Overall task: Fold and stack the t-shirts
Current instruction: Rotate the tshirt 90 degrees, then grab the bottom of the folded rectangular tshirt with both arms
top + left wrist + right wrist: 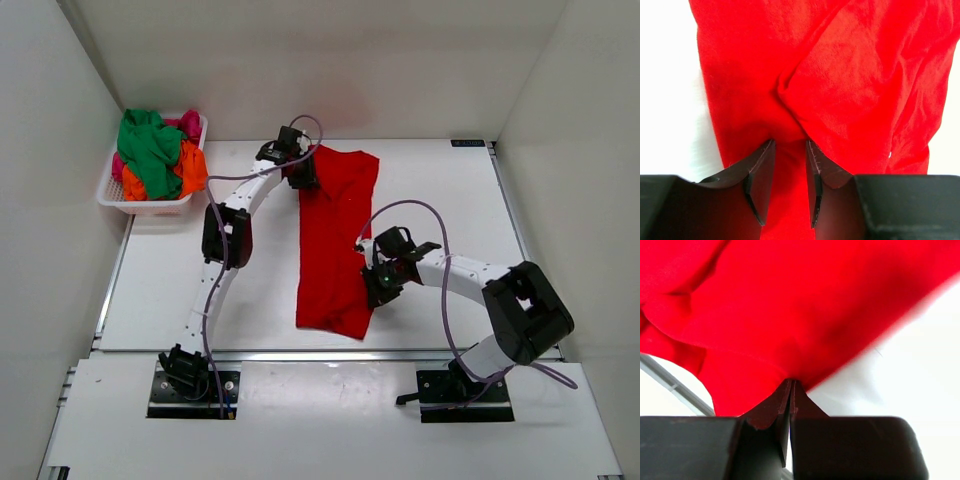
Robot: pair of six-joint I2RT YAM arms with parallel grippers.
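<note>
One red t-shirt point(335, 240) lies on the white counter point(450, 200), between the two arms. It looks like a long, narrow strip running from the far side toward the near edge, so I think the sides are already folded in, though I cannot see the sleeves clearly.

The left hand point(303, 172) is at the far left corner of the shirt. Its fingers stand apart with a gap between them, and a pucker of red cloth sits just in front of the tips. To me it does not seem to clamp anything.

The right hand point(378, 285) is at the right edge of the shirt, in its nearer half. It is closed tight, and the red cloth is drawn into its tips, so it pinches the shirt's edge.

In the white lattice basket point(150, 205) at the far left corner, a green shirt point(150, 150), an orange one point(192, 168) and a pink one point(190, 122) are heaped unfolded.

I see no folded stack anywhere. So the task is at an early stage: the red shirt needs its crosswise fold, and the basket shirts are not begun.
</note>
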